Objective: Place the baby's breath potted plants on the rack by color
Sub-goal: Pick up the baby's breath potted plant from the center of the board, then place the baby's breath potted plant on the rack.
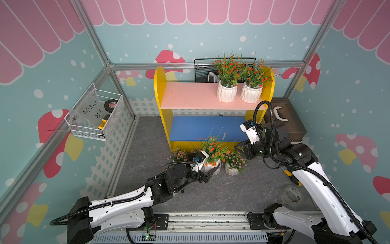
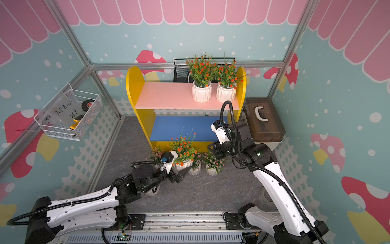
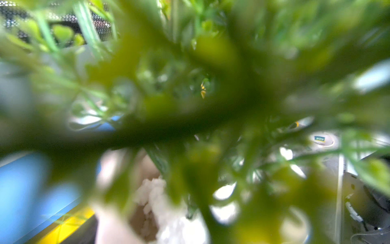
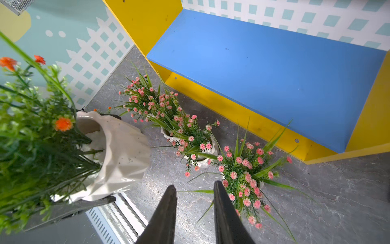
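left gripper [image 1: 207, 170] is clamped on a white ribbed pot w/ orange-red flowers [image 4: 124, 156], just in front of the yellow-sided two-shelf rack [image 1: 160, 88]. right gripper [image 4: 194, 184] is partly open w/ nothing in it, above pink-flowered white pots [image 4: 242, 175] on the grey floor [image 4: 316, 200]. two more orange-flowered pots [image 1: 226, 94] sit on the rack's pale pink shelf [image 1: 190, 95].

We see a robot lab cell dressed as a play set: an aluminium frame [image 1: 130, 66], printed mushroom walls [image 1: 356, 147], and 2 arms [image 1: 118, 205] on a rail [image 1: 211, 221].
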Robot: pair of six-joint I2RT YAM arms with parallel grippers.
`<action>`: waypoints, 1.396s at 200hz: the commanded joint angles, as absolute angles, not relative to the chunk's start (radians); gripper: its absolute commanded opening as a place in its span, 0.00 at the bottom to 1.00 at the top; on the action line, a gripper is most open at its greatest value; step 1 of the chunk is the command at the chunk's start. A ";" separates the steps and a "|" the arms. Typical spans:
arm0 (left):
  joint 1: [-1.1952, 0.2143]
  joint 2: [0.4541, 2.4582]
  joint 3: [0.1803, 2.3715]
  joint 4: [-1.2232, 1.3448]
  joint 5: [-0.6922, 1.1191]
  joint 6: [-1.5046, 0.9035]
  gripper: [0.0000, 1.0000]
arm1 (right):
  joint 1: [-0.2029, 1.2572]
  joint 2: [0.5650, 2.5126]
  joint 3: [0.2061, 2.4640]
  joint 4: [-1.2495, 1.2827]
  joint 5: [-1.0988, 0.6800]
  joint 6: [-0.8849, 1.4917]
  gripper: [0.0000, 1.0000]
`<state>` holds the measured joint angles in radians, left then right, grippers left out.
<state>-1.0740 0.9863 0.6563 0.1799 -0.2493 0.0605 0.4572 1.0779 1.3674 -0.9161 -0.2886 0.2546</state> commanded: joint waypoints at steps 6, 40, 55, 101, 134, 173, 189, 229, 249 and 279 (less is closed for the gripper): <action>-1.075 0.944 0.764 0.160 -0.313 0.076 0.74 | 0.441 1.029 1.286 -0.888 -0.317 0.243 0.30; -1.072 0.948 0.869 0.068 -0.397 0.082 0.73 | 0.436 0.975 1.180 -0.861 -0.355 0.254 0.30; -1.068 0.957 0.923 0.035 -0.413 0.096 0.73 | 0.436 0.941 1.139 -0.854 -0.364 0.258 0.30; -0.995 1.031 1.132 -0.070 -0.366 0.143 0.73 | 0.436 0.846 1.047 -0.851 -0.395 0.262 0.31; -0.913 1.102 1.278 -0.123 -0.325 0.142 0.73 | 0.436 0.767 0.983 -0.844 -0.397 0.271 0.34; -0.839 1.197 1.433 -0.178 -0.287 0.150 0.73 | 0.436 0.726 0.963 -0.847 -0.417 0.272 0.35; -0.801 1.231 1.487 -0.194 -0.263 0.142 0.73 | 0.436 0.728 0.966 -0.849 -0.419 0.266 0.36; -0.698 1.300 1.595 -0.204 -0.175 0.101 0.73 | 0.436 0.732 0.966 -0.850 -0.426 0.260 0.37; -0.654 1.341 1.652 -0.220 -0.142 0.099 0.73 | 0.436 0.723 0.964 -0.851 -0.424 0.263 0.37; -0.580 1.410 1.730 -0.237 -0.056 0.070 0.73 | 0.436 0.719 0.964 -0.852 -0.420 0.262 0.38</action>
